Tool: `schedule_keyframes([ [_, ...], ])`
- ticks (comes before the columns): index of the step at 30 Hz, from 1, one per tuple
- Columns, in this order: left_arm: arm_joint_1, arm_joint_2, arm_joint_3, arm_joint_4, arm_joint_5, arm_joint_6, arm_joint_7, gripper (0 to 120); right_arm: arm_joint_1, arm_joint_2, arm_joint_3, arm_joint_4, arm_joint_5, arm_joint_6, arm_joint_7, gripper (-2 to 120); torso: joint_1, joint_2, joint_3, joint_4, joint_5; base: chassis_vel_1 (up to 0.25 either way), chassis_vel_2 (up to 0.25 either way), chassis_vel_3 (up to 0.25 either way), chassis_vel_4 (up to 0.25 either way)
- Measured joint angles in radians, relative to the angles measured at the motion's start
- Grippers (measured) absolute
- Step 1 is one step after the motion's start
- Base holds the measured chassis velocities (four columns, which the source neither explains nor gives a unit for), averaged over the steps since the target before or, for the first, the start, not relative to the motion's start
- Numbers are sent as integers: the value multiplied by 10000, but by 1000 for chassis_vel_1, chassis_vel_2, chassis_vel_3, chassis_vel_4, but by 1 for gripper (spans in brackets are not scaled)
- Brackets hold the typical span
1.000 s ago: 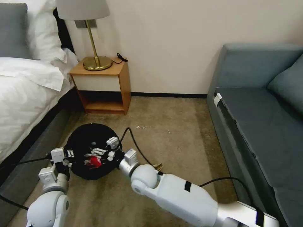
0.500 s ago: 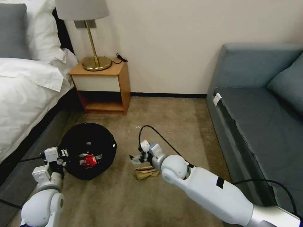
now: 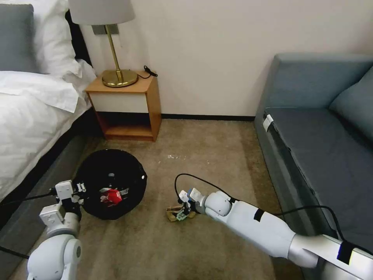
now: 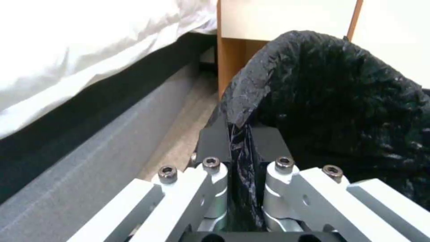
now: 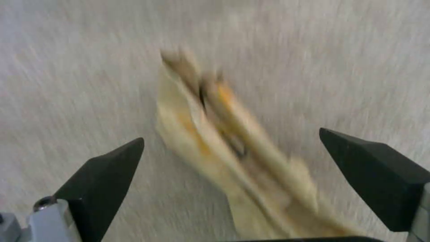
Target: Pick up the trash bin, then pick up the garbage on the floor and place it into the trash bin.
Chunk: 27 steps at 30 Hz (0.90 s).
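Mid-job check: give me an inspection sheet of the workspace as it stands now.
Surface: tan carpet, a few pale specks.
Job's things: trash bin on carpet by the bed, red-white packet inside; tan paper bag on carpet.
Clutter: nothing seen.
Grippers: left gripper shut on the bin's liner rim; right gripper open over the bag.
Cables: black cables along both arms.
Surroundings: nightstand with lamp, blue sofa.

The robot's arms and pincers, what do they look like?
Both arms are glossy white with rounded joints and silver-grey wrist sections. Black cables loop along each, and black tape bands wrap the right arm. The left pincer has silver linkages with dark screws and black fingers. The right pincer has black wedge-shaped fingers.
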Motion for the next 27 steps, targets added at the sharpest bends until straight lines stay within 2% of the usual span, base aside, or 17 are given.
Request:
schedule_keyframes([
  [9, -23, -66, 57, -5, 14, 0, 0, 6, -211, 144, 625, -1047, -789, 378, -394, 98, 0, 0, 0, -2, -1, 0, 0, 0, 0],
  [13, -30, -81, 79, 12, 20, 0, 0, 6, -211, 239, 923, -1425, -1052, 538, -562, 79, 0, 1, 0, -1, -1, 0, 0, 0, 0],
  [14, -30, -81, 79, 12, 20, 0, 0, 6, -211, 239, 923, -1425, -1052, 538, -562, 79, 0, 1, 0, -1, -1, 0, 0, 0, 0],
  [16, -24, -80, 74, 16, 26, 0, 1, 6, -223, 271, 989, -1509, -1153, 622, -663, 70, 0, 0, 0, -1, -1, 0, 0, 0, 0],
  [17, -24, -80, 74, 16, 26, 0, 1, 6, -223, 271, 989, -1509, -1153, 622, -663, 70, 0, 0, 0, -1, -1, 0, 0, 0, 0],
  [20, -1, -73, 51, 16, 29, 0, 0, 6, -288, 307, 1061, -1543, -1258, 705, -716, 54, 0, 0, 0, -1, -1, 0, 0, 0, 0],
  [21, -1, -73, 51, 16, 29, 0, 0, 6, -288, 307, 1061, -1543, -1258, 705, -716, 54, 0, 0, 0, -1, -1, 0, 0, 0, 0],
  [24, 19, -74, 45, 16, 29, 0, 1, 6, -338, 320, 1112, -1553, -1340, 732, -787, 39, 0, 1, 0, 0, -1, 0, 0, 0, 0],
  [25, 19, -74, 45, 16, 29, 0, 1, 6, -338, 320, 1112, -1553, -1340, 732, -787, 39, 0, 1, 0, 0, -1, 0, 0, 0, 0],
  [27, 29, -73, 29, 6, 17, 3, 2, 6, -364, 273, 1133, -1481, -1398, 752, -876, 30, 0, 0, 0, -1, -1, 0, 0, 0, 0],
])
